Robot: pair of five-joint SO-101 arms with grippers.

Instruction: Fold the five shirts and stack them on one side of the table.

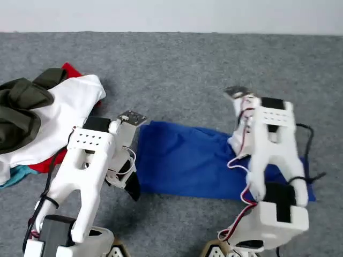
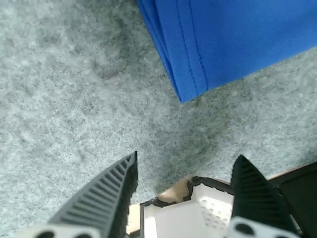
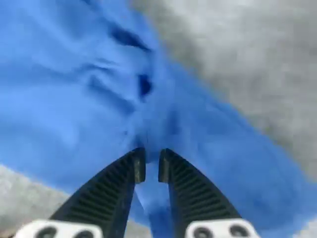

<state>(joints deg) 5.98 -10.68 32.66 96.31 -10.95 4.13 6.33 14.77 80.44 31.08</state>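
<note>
No lettering, number, label or sign can be read on anything here (the folded blue cloth shirt [image 1: 187,160] shows plain fabric with stitched hems, and the white plastic arm shells [image 1: 91,155] show bare surfaces with rows of small holes).

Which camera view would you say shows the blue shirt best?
The high view: nearly the whole blue shirt appears there, laid out flat. The left wrist view catches one layered corner; the right wrist view, wrinkled cloth close up.
</note>
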